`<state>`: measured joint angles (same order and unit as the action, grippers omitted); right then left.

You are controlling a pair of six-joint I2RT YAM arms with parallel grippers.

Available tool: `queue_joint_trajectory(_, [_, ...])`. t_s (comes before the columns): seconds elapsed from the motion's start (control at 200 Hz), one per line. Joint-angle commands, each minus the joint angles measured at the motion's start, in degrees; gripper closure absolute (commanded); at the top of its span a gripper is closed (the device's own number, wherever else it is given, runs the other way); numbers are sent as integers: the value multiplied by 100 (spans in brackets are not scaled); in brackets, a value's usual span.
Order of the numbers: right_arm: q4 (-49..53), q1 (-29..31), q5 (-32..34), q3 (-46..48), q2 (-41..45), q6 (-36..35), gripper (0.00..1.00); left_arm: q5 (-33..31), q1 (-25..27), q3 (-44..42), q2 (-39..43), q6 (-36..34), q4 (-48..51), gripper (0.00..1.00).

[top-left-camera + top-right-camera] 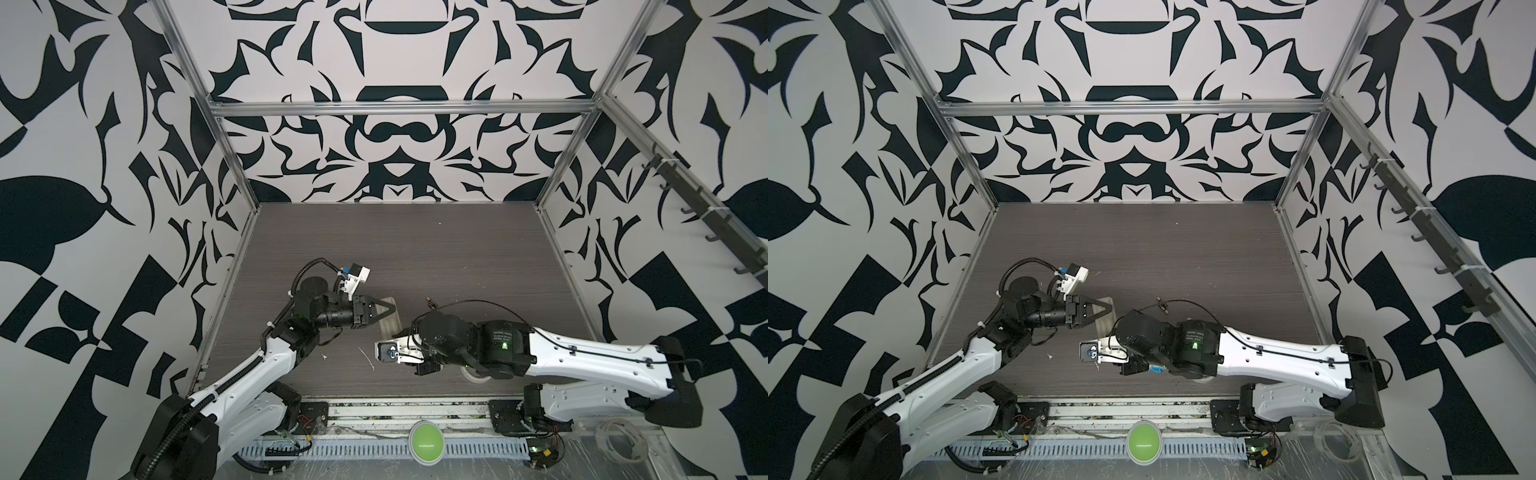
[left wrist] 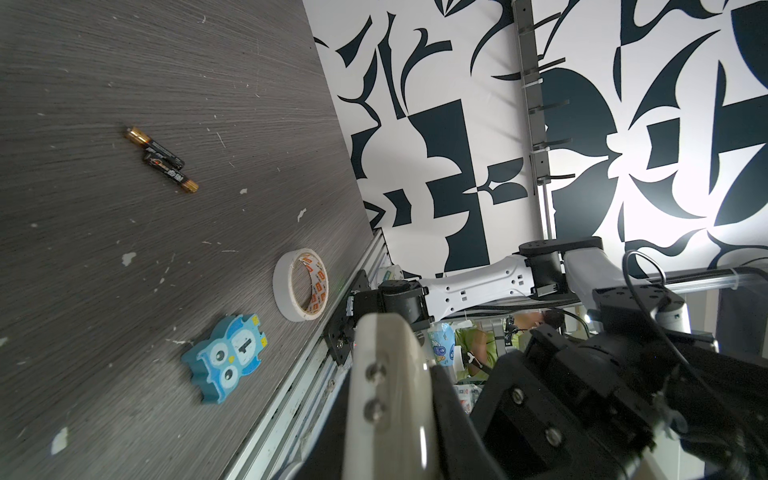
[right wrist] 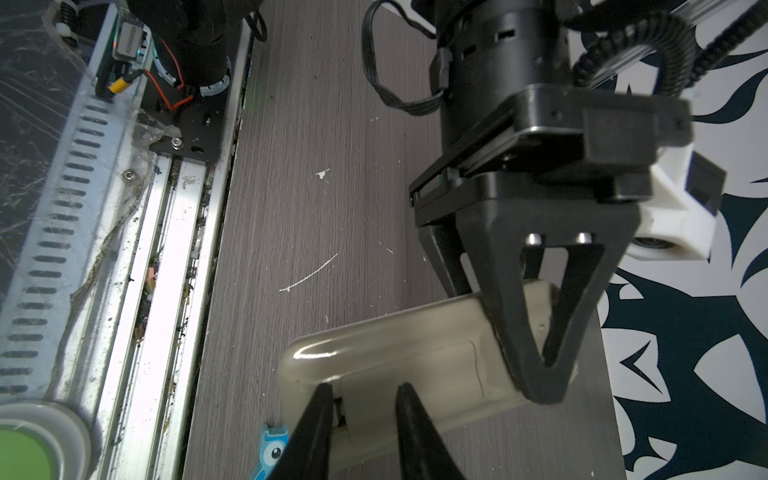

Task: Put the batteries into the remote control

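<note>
In both top views the left gripper [image 1: 392,309] reaches in from its side, jaws clamped on one end of the remote control [image 1: 390,326] near the middle of the table [image 1: 415,249]. It is held well above the surface. We judge this grip is there to steady the body while the other arm works on it. The batteries [image 1: 431,304] lie on the table just beyond the right arm's wrist, untouched. The right gripper itself is tucked under that wrist, hard to read from above.

In the left wrist view the batteries [image 2: 162,160] lie side by side, partly overlapping, well apart from a tape roll [image 2: 301,284] and a blue owl tile [image 2: 226,365] near the table's edge.

In the right wrist view the remote control [image 3: 395,353] turns its plain back to us, the battery cover's outline showing and, as far as we can see, not yet off. The left gripper [image 3: 544,374] pinches the far end, leaving the cover free. The right gripper [image 3: 365,399] has its jaws narrowly parted, holding nothing, tips set against the edge by the cover. We take this as getting ready to pry or slide it off before any battery goes in.
</note>
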<state>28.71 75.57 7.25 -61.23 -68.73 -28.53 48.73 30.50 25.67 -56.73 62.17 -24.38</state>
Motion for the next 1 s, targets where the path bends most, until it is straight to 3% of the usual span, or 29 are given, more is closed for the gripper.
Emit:
queue_joint_trajectory(0.0, [130,2,72,-187,-43,81,70,136,-9,-53,92,14,-162,100])
queue_joint_trajectory(0.32, [133,3,330,-91,-91,35,71,163,-10,-56,94,14,-163,100])
queue_joint_trajectory(0.38, [85,3,707,-85,-151,19,71,161,-11,-71,77,14,-180,100])
queue_joint_trajectory(0.725, [-340,5,1280,-23,-164,-44,76,196,-12,-67,22,41,-265,100])
queue_joint_trajectory(0.995, [-674,2,1297,19,-94,-89,79,166,-13,-80,-80,47,-355,100])
